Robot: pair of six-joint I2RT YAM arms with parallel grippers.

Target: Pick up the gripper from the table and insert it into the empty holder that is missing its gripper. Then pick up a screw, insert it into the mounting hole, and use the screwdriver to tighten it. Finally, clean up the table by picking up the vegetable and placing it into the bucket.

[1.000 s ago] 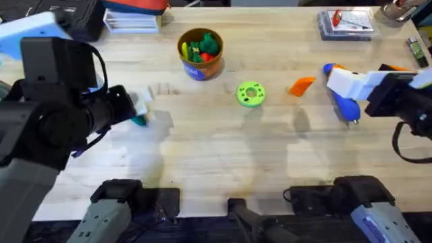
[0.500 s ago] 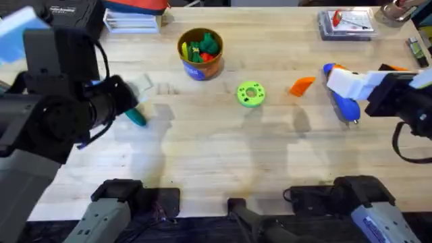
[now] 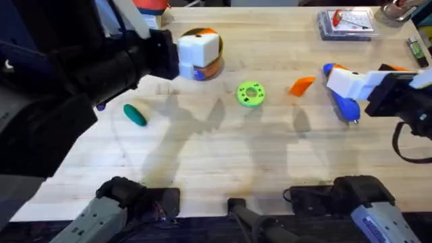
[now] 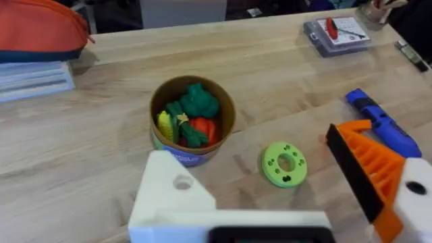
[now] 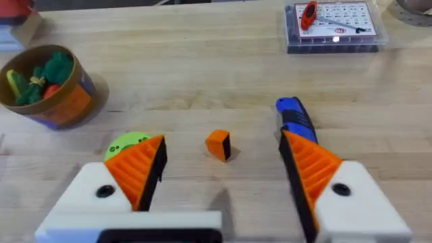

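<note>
Nearest the arm bases, the pale wooden table (image 3: 223, 155) lies bare across its front strip. A little farther out on the left, the small dark green cucumber-like toy vegetable (image 3: 135, 114) lies flat on the wood, free of any finger. Above and beyond it the left gripper (image 4: 270, 196) hangs raised over the table with its jaws spread and nothing between them; one side is a bare white plastic wedge-shaped holder (image 4: 177, 194) with a mounting hole, the other carries an orange ribbed pad. On the right, the right gripper (image 5: 223, 179) also stands released, its two orange ribbed pads wide apart and empty. The small orange plastic triangular finger piece (image 3: 302, 85) rests on the table just ahead of that gripper, in line with the gap between its pads. Beside it lies the bright blue pen-shaped screwdriver (image 3: 343, 101). Toward the middle sits a flat lime green ring (image 3: 250, 94). Farther back stands the round orange bucket with a blue band (image 4: 192, 121), holding green, yellow and red toy vegetables. At the far right edge sits a clear plastic parts box (image 3: 345, 23).
</note>
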